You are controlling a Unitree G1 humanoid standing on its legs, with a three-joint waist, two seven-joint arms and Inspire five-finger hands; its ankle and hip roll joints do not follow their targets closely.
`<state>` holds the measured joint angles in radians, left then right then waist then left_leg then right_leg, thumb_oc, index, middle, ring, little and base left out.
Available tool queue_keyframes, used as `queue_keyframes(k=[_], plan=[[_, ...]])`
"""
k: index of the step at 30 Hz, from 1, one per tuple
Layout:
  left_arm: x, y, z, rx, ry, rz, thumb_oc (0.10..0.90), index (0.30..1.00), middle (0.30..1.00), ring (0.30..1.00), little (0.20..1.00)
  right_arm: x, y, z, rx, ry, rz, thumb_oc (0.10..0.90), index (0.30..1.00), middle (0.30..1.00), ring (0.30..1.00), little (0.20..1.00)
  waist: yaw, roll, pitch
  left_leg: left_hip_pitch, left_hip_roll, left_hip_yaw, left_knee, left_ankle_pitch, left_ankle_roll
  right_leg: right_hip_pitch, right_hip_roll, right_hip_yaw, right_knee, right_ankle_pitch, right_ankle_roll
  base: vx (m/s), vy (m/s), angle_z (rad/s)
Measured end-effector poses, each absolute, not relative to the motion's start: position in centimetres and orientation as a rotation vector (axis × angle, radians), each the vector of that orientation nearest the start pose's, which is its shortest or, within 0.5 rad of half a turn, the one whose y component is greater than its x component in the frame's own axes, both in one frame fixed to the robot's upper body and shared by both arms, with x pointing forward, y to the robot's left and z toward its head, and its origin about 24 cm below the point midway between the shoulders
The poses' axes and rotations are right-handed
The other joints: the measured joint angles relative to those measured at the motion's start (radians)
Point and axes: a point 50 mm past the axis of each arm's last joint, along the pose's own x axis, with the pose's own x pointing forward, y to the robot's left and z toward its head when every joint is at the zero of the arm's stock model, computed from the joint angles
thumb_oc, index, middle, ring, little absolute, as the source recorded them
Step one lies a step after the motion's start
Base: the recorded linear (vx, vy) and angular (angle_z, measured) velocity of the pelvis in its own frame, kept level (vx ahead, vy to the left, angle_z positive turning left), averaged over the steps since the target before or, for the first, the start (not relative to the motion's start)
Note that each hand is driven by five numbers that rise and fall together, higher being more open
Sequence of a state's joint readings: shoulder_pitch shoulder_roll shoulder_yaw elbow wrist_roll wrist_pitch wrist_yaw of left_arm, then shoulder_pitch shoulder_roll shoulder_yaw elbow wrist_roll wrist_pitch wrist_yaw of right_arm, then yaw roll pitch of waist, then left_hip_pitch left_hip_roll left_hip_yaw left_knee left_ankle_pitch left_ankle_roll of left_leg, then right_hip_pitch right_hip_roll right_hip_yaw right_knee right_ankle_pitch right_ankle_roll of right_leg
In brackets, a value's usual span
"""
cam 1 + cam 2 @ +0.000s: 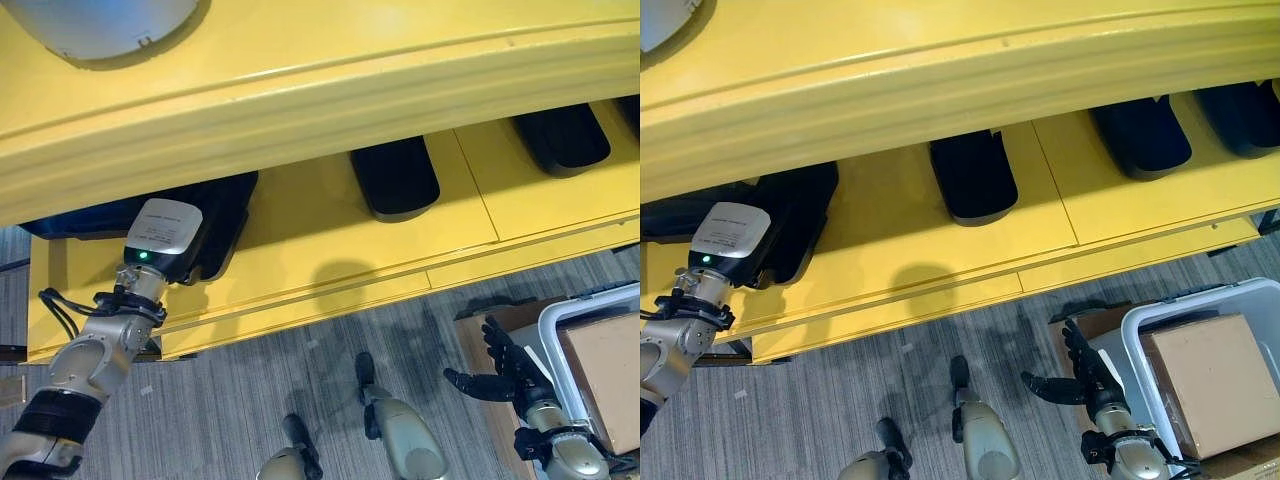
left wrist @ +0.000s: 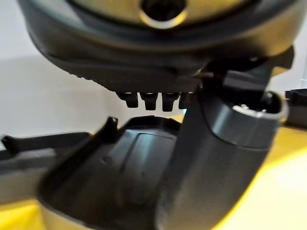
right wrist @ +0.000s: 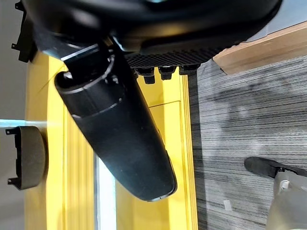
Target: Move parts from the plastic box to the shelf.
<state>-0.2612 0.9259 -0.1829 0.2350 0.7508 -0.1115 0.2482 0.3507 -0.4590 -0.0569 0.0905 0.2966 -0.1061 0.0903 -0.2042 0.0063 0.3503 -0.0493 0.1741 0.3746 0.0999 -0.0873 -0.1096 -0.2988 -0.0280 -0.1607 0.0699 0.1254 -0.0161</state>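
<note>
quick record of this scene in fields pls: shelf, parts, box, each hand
shelf: yellow shelf, lower level under an overhanging top board
parts on shelf: black part in the middle, another black part further to the right
left hand: left hand reaches into the shelf at the leftmost black part; fingers open
right hand: right hand open, well above the floor beside the plastic box
box contents: cardboard box
</note>
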Motion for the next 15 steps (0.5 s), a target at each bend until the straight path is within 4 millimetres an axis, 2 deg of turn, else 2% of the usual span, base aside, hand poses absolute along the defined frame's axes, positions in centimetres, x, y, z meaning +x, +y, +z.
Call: queue_keyframes(k=[6, 15], plan=[[29.3, 28.2, 12.9, 1.654, -0.253, 0.060, 0.900, 1.000, 1.000, 1.000, 1.000, 16.4, -27.0, -0.8, -0.164, 0.311, -0.057, 0.900, 1.000, 1.000, 1.000, 1.000, -0.012, 0.000, 0.000, 0.005, 0.000, 0.008, 0.001, -0.004, 0.001, 0.000, 0.001, 0.007, 0.001, 0.001, 0.000, 0.01, -0.003, -0.03], [29.5, 27.8, 12.2, 1.489, -0.224, 0.111, 0.900, 1.000, 1.000, 1.000, 1.000, 16.4, -26.9, -0.8, -0.164, 0.310, -0.061, 0.900, 1.000, 1.000, 1.000, 1.000, -0.009, -0.002, 0.000, 0.008, 0.000, 0.009, 0.005, -0.005, 0.001, 0.003, 0.001, 0.010, 0.002, 0.001, 0.001, 0.00, 0.000, 0.00]])
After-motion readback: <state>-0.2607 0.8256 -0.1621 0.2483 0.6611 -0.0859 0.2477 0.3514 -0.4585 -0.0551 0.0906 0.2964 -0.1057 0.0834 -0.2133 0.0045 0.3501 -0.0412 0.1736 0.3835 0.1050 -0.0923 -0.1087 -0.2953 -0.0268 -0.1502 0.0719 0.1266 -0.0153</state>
